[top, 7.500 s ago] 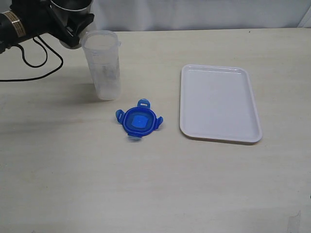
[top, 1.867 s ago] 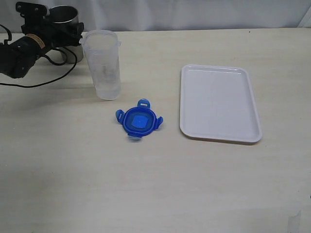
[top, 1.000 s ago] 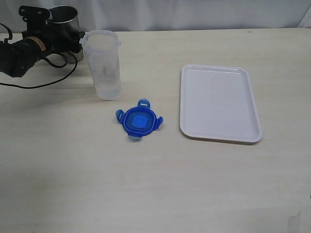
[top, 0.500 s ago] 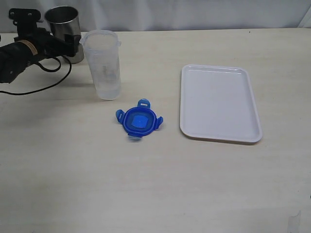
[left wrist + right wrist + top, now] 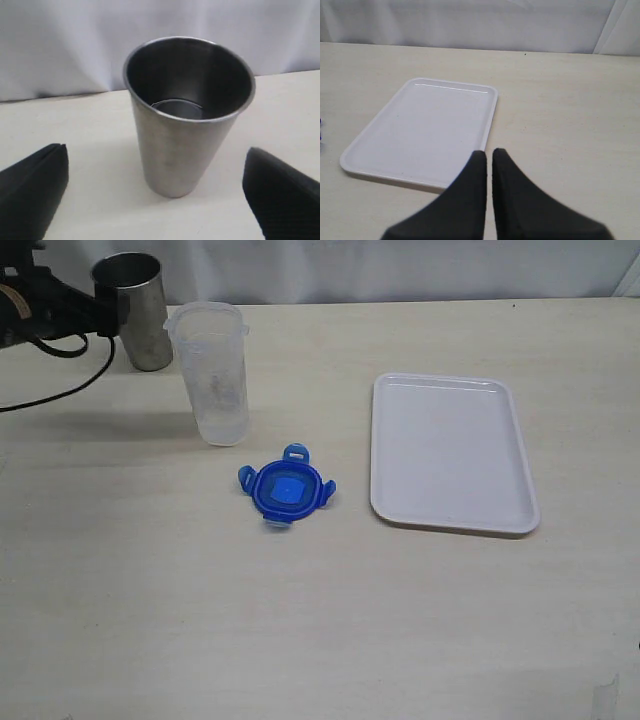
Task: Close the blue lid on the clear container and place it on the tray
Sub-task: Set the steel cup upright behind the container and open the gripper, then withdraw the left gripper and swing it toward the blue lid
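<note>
Beside the container [image 5: 212,375], on its side away from the tray [image 5: 450,455], stands a metal cup [image 5: 141,325]. Our left gripper [image 5: 154,152] sits just short of that cup with its jaws spread wide, touching neither wall and gripping nothing. Our right gripper [image 5: 487,155] is clenched on nothing and faces the tray from the near side, out of the exterior view.

The container stands upright and uncapped on the table [image 5: 300,640]. The blue lid [image 5: 286,490] lies flat near the container's foot, on the tray side and toward the camera, not touching it. The tray lies well apart from the container and carries nothing.

We judge the cup is out of the way and the lid comes next. To do this well, we should:

- Draw the left gripper straight back from the cup with the jaws kept wide, so neither finger clips the cup or tips it into the container.
- Come down over the lid from above and pinch it across the rim between two flaps, not on a flap, which would likely bend.
- Keep the lid level on the way to the container's mouth.
- Brace the container low down, as it looks tall, narrow and easy to topple.
- Centre the lid before pressing it down.
</note>
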You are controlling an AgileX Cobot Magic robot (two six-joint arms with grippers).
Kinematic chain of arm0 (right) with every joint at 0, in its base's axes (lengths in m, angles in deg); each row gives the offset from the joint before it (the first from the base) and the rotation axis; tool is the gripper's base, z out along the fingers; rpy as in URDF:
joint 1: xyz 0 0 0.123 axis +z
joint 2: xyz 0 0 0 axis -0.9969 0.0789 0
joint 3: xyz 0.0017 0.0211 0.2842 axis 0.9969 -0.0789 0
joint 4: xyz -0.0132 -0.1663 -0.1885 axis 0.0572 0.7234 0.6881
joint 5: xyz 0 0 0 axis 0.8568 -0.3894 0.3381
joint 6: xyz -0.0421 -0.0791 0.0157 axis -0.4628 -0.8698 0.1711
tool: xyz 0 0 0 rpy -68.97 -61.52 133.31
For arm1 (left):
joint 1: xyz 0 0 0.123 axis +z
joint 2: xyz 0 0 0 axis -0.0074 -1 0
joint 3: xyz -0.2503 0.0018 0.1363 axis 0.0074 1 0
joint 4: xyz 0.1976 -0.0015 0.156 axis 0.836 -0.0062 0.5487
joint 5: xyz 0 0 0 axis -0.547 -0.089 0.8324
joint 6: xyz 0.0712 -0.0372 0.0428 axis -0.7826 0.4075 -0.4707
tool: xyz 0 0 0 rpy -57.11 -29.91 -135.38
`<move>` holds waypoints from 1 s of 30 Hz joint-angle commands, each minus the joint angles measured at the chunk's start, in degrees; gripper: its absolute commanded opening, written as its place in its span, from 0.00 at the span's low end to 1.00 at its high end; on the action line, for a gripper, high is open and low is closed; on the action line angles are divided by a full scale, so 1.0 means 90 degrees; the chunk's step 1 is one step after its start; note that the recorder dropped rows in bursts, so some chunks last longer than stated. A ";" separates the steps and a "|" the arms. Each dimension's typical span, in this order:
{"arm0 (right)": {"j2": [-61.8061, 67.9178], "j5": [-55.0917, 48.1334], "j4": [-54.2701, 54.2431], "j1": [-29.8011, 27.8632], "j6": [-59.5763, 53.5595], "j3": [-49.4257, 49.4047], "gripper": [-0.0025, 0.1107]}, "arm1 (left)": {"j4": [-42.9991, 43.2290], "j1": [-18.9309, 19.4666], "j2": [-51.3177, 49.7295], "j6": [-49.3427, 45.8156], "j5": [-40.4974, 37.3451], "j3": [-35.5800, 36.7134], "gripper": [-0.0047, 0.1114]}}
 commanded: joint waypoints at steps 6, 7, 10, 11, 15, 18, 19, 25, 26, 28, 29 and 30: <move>-0.0028 0.0069 -0.0012 0.0012 0.0010 -0.0015 0.06 | -0.0075 -0.0001 0.1502 0.0398 -0.2681 0.0035 0.61; -0.0028 0.0069 -0.0012 0.0012 0.0010 -0.0015 0.06 | -0.0075 -0.0001 0.1649 0.0398 -0.2920 0.0035 0.54; -0.0028 0.0069 -0.0012 0.0012 0.0010 -0.0015 0.06 | -0.0095 -0.0001 0.2003 0.0383 -0.3680 0.0035 0.35; -0.0028 0.0069 -0.0012 0.0012 0.0010 -0.0015 0.06 | -0.0145 -0.0001 0.2097 0.0383 -0.3985 0.0035 0.30; -0.0028 0.0069 -0.0012 0.0012 0.0010 -0.0015 0.06 | -0.0732 -0.0001 0.2311 -0.0254 -0.5263 0.0035 0.17; -0.0028 0.0069 -0.0012 0.0012 0.0010 -0.0015 0.06 | -0.1871 -0.0001 0.2359 -0.1448 -0.6105 0.0035 0.14; -0.0028 0.0069 -0.0012 0.0012 0.0010 -0.0015 0.06 | -0.2353 -0.0001 0.2359 -0.1849 -0.6395 0.0035 0.14; -0.0028 0.0069 -0.0012 0.0012 0.0010 -0.0015 0.06 | -0.4702 -0.0001 0.2359 -0.3273 -0.7138 0.0426 0.14; -0.0028 0.0069 -0.0012 0.0012 0.0010 -0.0015 0.06 | -0.4987 -0.0001 0.2359 -0.3446 -0.7092 0.0603 0.14; -0.0028 0.0069 -0.0012 0.0012 0.0010 -0.0015 0.06 | -0.5606 -0.0001 0.2359 -0.3918 -0.6852 0.1032 0.14; -0.0028 0.0069 -0.0012 0.0012 0.0010 -0.0015 0.06 | -0.5877 -0.0001 0.2359 -0.4284 -0.6735 0.1211 0.14; -0.0028 0.0069 -0.0012 0.0012 0.0010 -0.0015 0.06 | -0.6173 -0.0001 0.2359 -0.4604 -0.6656 0.1416 0.14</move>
